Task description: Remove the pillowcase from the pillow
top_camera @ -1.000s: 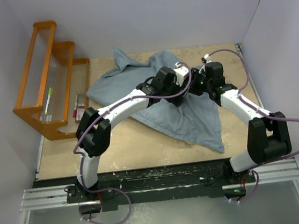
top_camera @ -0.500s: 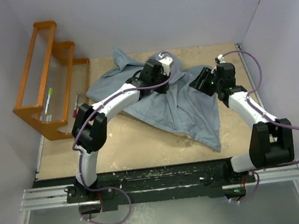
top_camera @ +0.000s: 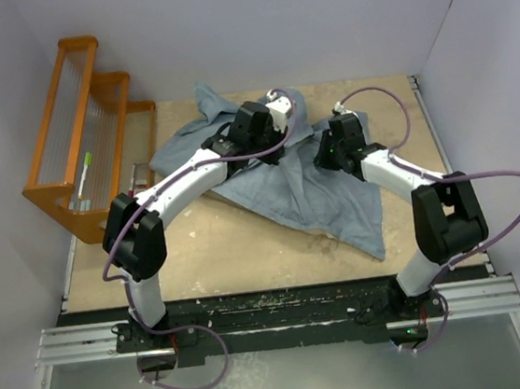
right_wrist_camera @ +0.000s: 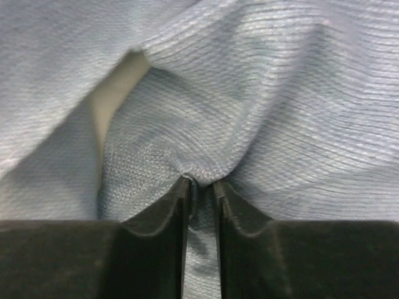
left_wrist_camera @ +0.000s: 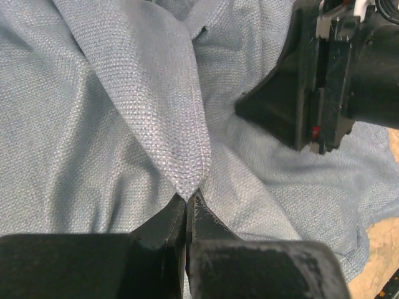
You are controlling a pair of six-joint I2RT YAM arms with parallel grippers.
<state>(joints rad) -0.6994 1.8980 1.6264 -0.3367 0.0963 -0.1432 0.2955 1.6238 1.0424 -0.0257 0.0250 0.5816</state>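
The blue-grey pillowcase [top_camera: 316, 188] lies crumpled across the middle and back of the table. My left gripper [top_camera: 288, 127] is over its back part, shut on a raised fold of the cloth [left_wrist_camera: 187, 156] that runs up from the fingertips. Just to its right, my right gripper [top_camera: 323, 157] is shut on a bunched pinch of the same cloth [right_wrist_camera: 201, 177]. The right gripper's black body [left_wrist_camera: 324, 75] shows in the left wrist view. A cream patch [right_wrist_camera: 115, 93] shows in a gap of the cloth, perhaps the pillow; otherwise the pillow is hidden.
An orange wire rack [top_camera: 88, 167] stands along the left wall with a green-and-white stick [top_camera: 84, 174] in it. A small pink item [top_camera: 133, 192] lies beside it. Bare tan tabletop [top_camera: 200, 248] shows in front of the cloth. Pale walls enclose the table.
My left gripper shut on the cloth and moved back and left, lifting a fold. My right gripper swung out right, came back left and closed on the cloth.
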